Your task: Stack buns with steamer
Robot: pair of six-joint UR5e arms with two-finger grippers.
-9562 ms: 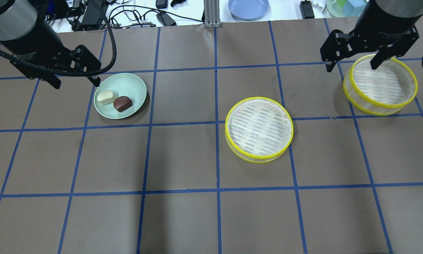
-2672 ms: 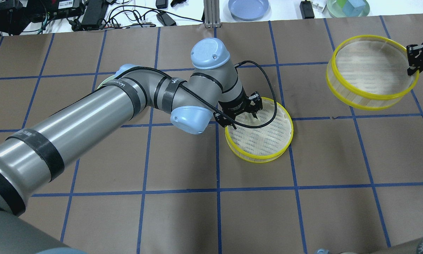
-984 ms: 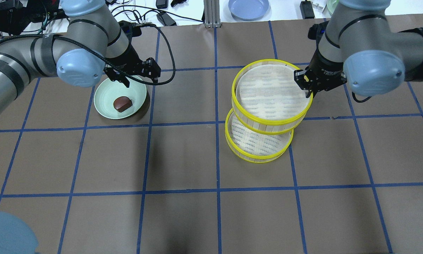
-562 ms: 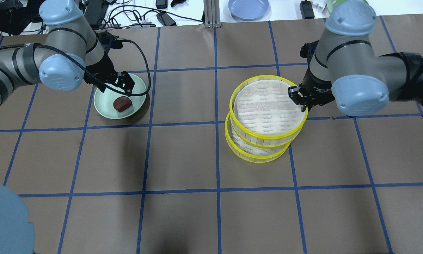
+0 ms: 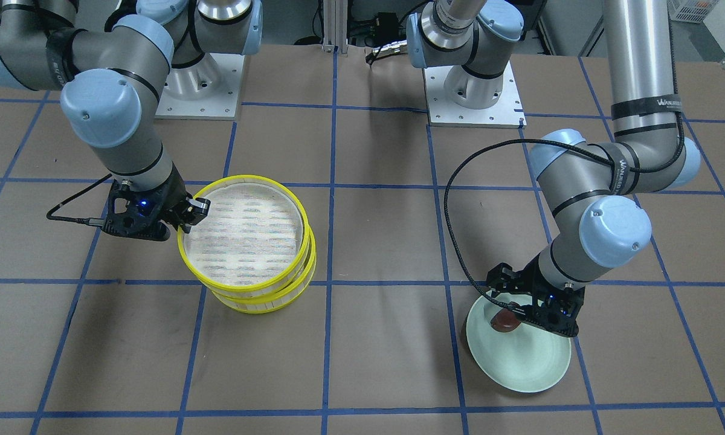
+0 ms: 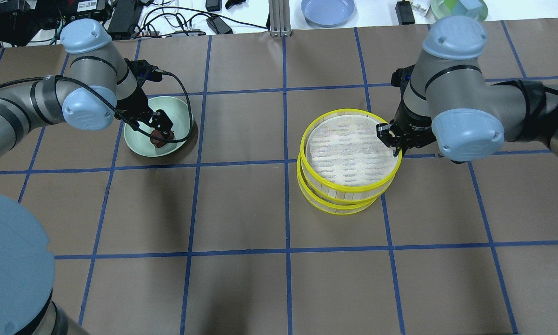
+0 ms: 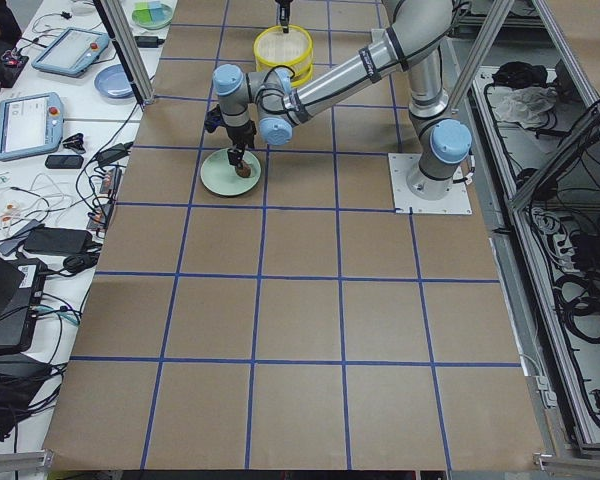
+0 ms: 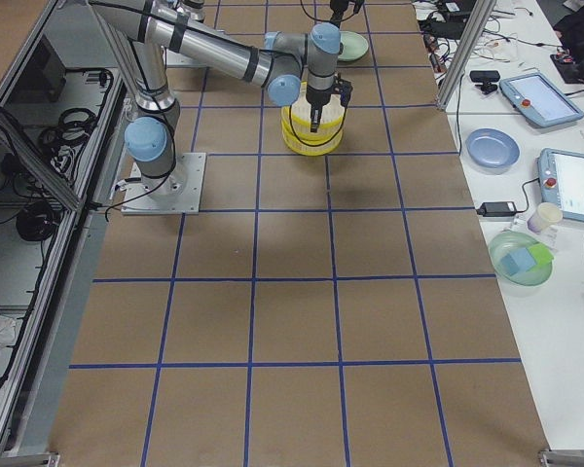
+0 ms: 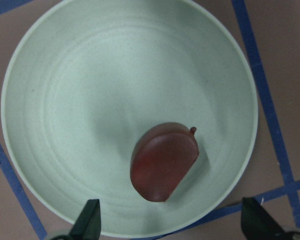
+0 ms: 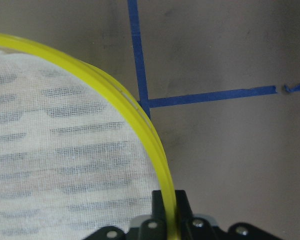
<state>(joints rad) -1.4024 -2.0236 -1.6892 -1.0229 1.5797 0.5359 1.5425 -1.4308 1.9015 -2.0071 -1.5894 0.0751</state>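
The upper steamer tray point(image 6: 348, 144) with its yellow rim sits on the lower tray point(image 6: 339, 207), slightly offset toward the back. My right gripper point(image 6: 395, 144) is shut on the upper tray's rim point(image 10: 140, 120) at its right side. The reddish-brown bun point(image 9: 165, 162) lies on the pale green plate point(image 6: 179, 114). My left gripper point(image 6: 160, 130) is open just above it. In the front view the bun point(image 5: 504, 323) shows below the gripper. The cream-white bun is hidden from view.
A blue plate point(image 6: 328, 10), cables and chargers lie on the white bench behind the table. The brown table point(image 6: 242, 279) has a blue tape grid. My left arm's elbow point(image 6: 9, 260) fills the near left corner of the overhead view.
My right gripper has lowered the upper tray onto the lower one. My left gripper has come down over the brown bun on the plate.
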